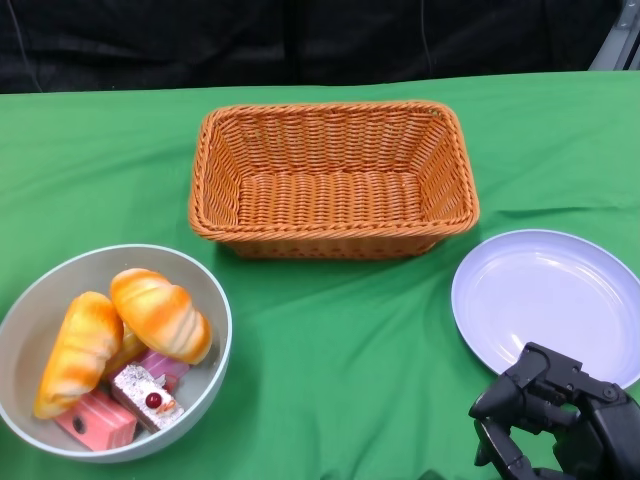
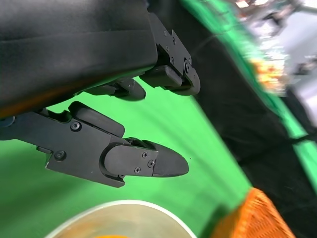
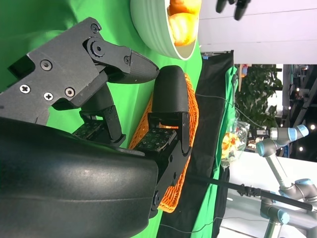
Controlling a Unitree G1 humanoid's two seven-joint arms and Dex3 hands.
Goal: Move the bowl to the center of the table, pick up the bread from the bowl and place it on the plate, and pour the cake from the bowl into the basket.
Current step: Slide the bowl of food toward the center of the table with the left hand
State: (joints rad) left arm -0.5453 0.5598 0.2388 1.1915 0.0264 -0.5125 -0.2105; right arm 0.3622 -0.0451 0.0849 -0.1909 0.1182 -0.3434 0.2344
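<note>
Right hand [image 1: 560, 420] hovers at the near right corner of the desk [image 1: 340, 350], just beside the near rim of the plate [image 1: 550, 295]; its fingers are closed and it holds nothing. Left hand [image 2: 133, 124] shows only in the wrist views, fingers spread and empty, hovering to the left of the bowl [image 1: 215, 300]. The bowl stands at the near left corner, with 2 pieces of bread [image 1: 160, 312] and some cake [image 1: 145, 395] inside. The basket [image 1: 330, 180] sits near the far edge, in the middle, and holds nothing.

The bowl is not yet at the center, so I judge this is the step in hand. To do it well, the left hand should take the rim firmly and slide the bowl level toward the middle, in front of the basket. It should not tilt, because the bread lies high against the wall and could roll out.
</note>
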